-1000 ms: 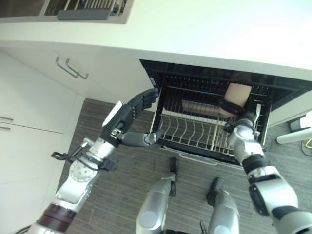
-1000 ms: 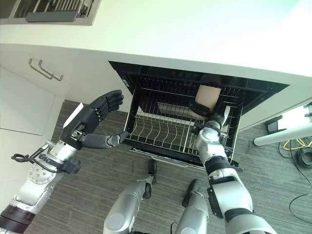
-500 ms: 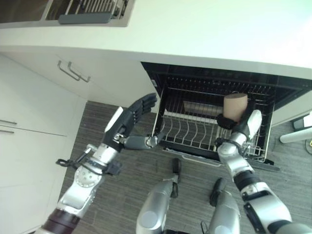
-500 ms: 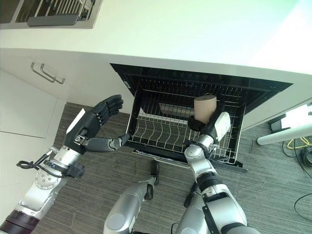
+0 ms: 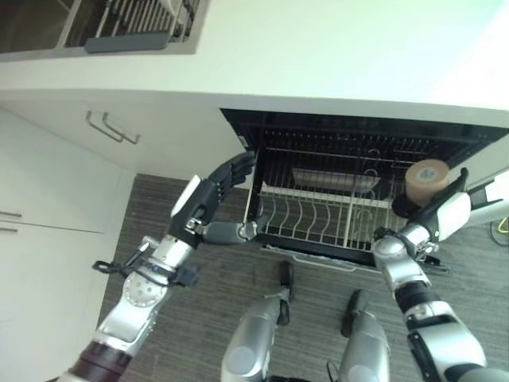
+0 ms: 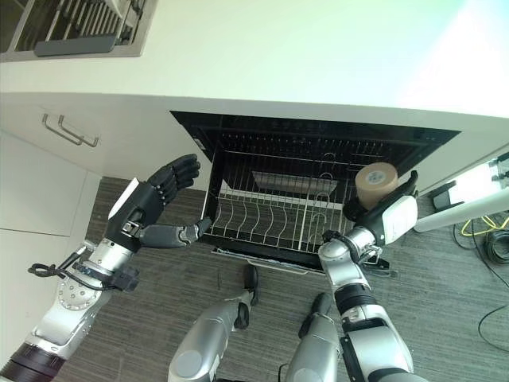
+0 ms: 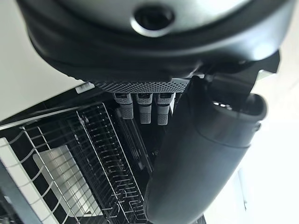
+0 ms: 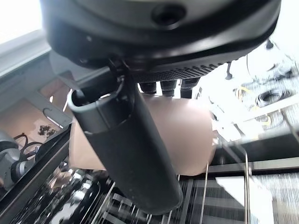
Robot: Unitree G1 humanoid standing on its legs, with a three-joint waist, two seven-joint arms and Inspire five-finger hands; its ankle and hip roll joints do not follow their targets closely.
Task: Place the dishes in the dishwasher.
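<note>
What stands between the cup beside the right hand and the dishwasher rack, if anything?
Nothing visible does. The right hand is open beside the beige cup near the right front corner of the pulled-out rack, whose wire tines there look free. The left hand is open at the rack's left edge.
</note>
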